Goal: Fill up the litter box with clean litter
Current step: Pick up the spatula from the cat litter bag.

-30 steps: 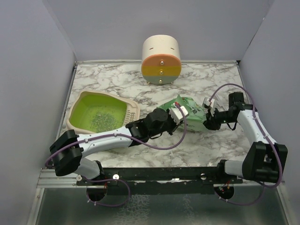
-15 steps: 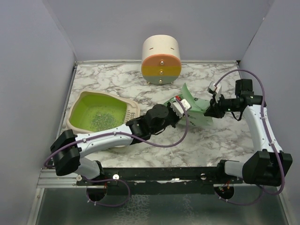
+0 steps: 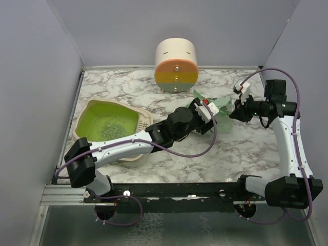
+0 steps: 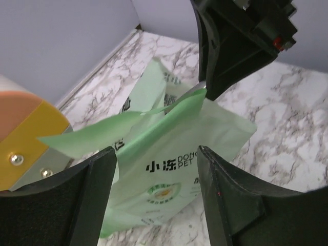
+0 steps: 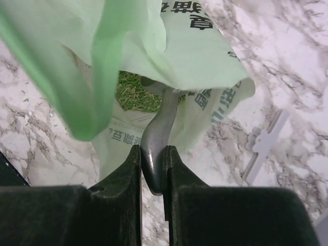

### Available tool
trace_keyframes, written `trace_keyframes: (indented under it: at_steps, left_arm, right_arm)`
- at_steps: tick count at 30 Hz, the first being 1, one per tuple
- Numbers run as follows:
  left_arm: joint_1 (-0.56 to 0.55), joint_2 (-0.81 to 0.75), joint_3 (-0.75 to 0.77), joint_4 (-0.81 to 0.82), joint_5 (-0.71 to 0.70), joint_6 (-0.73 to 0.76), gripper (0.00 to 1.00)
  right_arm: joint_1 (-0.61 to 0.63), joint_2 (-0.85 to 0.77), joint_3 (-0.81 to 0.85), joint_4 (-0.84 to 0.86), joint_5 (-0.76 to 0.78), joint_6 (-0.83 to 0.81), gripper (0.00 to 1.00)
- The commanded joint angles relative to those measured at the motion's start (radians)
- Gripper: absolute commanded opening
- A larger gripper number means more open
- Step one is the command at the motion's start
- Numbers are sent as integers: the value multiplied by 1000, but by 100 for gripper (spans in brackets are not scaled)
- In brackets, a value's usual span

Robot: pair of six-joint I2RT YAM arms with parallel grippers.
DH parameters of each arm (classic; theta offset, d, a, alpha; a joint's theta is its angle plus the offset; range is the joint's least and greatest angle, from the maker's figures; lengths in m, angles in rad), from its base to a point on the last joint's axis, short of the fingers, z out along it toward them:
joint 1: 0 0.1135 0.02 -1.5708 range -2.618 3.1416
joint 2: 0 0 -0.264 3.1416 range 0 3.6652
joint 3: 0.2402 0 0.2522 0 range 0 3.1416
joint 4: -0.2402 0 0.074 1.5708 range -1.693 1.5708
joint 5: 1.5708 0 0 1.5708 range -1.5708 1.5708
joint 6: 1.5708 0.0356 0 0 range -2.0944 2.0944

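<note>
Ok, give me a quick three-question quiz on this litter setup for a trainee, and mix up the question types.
1. Multiple choice: what is the right gripper shut on?
A) the handle of the grey scoop
B) a cable
C) nothing
2. True or false: the litter box already holds some granules.
3. Short answer: where is the scoop's bowl?

Key: 1 A. 2 True. 3 Inside the mint-green bag.

White arms [image 3: 123, 148], black fingers [image 4: 56, 205], purple cables [image 3: 189, 155]
</note>
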Motion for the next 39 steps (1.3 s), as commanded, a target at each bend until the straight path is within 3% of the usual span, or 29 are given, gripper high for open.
trace_keyframes:
  at_steps: [1, 3, 4, 13, 21, 30, 39]
  left_arm:
    - [-8, 87, 168, -43, -22, 117, 80]
    - [-1, 136, 280, -102, -15, 147, 93]
    - [22, 161, 332, -144, 20, 143, 95]
    - [169, 308, 704, -342, 208, 52, 96]
    - [215, 315, 734, -367, 253, 22, 96]
    - [231, 339, 758, -334, 288, 8, 95]
    - [238, 339, 763, -318, 303, 5, 95]
  right_arm:
    - [-12, -17, 103, 74, 55, 66, 1]
    - [-16, -12, 120, 83, 71, 91, 1]
    - [-17, -12, 130, 90, 82, 101, 1]
    - [-25, -11, 239, 96, 154, 123, 1]
    - [-55, -25, 295, 115, 172, 195, 1]
    - [-57, -23, 405, 27, 65, 263, 1]
    - [-57, -88, 413, 30, 133, 279, 1]
